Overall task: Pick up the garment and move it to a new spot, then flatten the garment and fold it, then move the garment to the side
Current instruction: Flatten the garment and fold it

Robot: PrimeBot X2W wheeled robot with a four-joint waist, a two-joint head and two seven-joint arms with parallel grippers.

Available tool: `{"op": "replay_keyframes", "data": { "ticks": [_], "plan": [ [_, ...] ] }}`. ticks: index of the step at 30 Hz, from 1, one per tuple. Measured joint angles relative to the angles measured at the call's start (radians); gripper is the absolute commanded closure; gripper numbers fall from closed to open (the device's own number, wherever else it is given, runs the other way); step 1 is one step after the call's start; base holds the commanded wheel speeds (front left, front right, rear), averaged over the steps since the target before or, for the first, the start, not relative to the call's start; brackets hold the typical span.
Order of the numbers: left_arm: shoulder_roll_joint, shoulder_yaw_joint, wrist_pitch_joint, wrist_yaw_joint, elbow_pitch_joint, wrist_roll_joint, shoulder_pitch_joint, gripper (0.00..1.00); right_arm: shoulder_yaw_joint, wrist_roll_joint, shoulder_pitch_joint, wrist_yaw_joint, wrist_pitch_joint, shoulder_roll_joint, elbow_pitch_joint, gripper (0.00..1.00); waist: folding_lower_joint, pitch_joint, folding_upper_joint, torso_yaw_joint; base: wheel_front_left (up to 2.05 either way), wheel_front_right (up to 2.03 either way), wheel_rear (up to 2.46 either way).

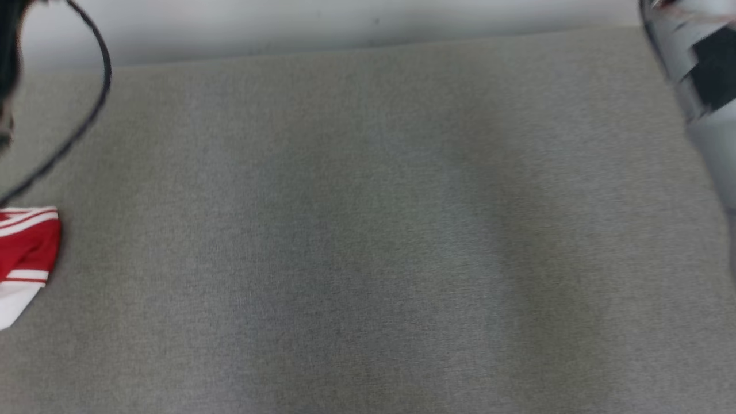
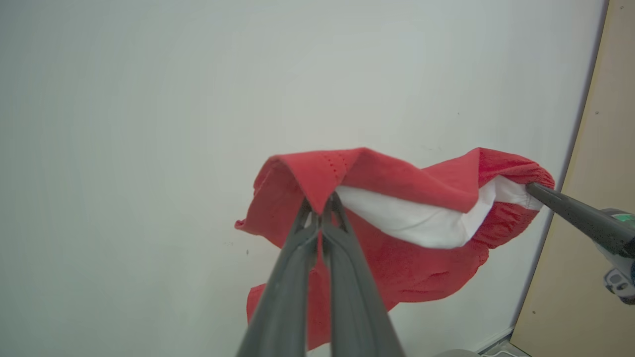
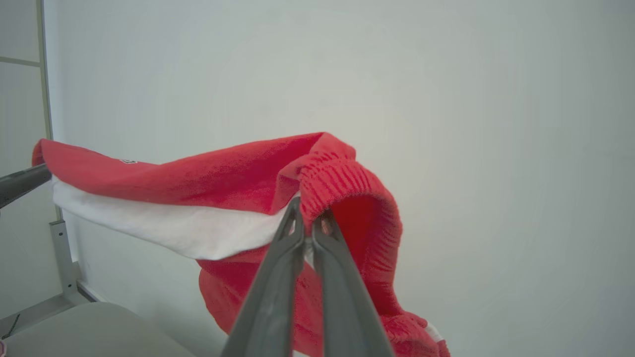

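L claw (image 2: pixel 321 210) pressed together, tips pinching a red fold of the garment (image 2: pixel 397 183). R claw (image 3: pixel 308 223) also clamped tight, on the ribbed waistband (image 3: pixel 342 178). Garment, red w/ white band, hangs stretched btwn the two claws, rest drooping below them, white wall (image 2: pixel 149 99) beyond. Head view: red-white corner at far left edge against grey tabletop (image 1: pixel 368 230); can't tell if touching.

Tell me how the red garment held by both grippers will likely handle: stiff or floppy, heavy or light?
Probably floppy: the red garment sags and bunches between the left gripper and right gripper. Likely light, since two fingertip pinches carry it.
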Motion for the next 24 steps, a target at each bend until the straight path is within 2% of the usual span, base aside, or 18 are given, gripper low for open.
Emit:
{"op": "replay_keyframes", "data": {
  "ticks": [2, 4, 7, 10, 14, 21, 24],
  "plan": [
    [0.038, 0.004, -0.026, -0.008, -0.067, -0.005, 0.075, 1.00, 0.040, -0.014, 0.044, 0.014, -0.026, 0.004, -0.034, 1.00, 0.0001, 0.028, 0.0001, 0.011, 0.00, 0.00, 0.00],
    [0.084, 0.005, -0.048, -0.008, -0.111, -0.021, 0.193, 1.00, 0.061, -0.012, 0.159, 0.017, -0.044, 0.004, -0.065, 1.00, 0.0002, 0.057, 0.0002, 0.021, 0.00, 0.00, 0.00],
    [0.115, -0.010, -0.085, -0.008, -0.111, -0.030, 0.379, 1.00, 0.101, -0.013, 0.335, 0.021, -0.084, 0.000, -0.052, 1.00, 0.0006, 0.099, 0.0004, 0.033, 0.00, 0.00, 0.00],
    [0.099, -0.058, -0.092, -0.008, -0.109, -0.041, 0.521, 1.00, 0.107, -0.003, 0.479, 0.021, -0.128, -0.022, -0.042, 1.00, 0.0002, 0.131, 0.0003, 0.040, 0.00, 0.00, 0.00],
    [0.061, -0.138, -0.093, -0.008, -0.092, -0.012, 0.628, 1.00, 0.124, -0.002, 0.634, 0.021, -0.180, -0.040, -0.005, 1.00, 0.0004, 0.152, 0.0004, 0.044, 0.00, 0.00, 0.00],
    [0.036, -0.198, -0.102, -0.009, -0.021, 0.047, 0.688, 1.00, 0.128, 0.050, 0.817, 0.027, -0.290, -0.010, 0.033, 1.00, 0.0000, 0.099, 0.0002, 0.039, 0.00, 0.00, 0.00],
    [0.025, -0.213, -0.107, -0.009, -0.008, 0.054, 0.733, 1.00, 0.129, 0.063, 0.856, 0.030, -0.304, -0.015, 0.044, 1.00, -0.0002, 0.064, 0.0001, 0.038, 0.00, 0.00, 0.00]
  ]
}}
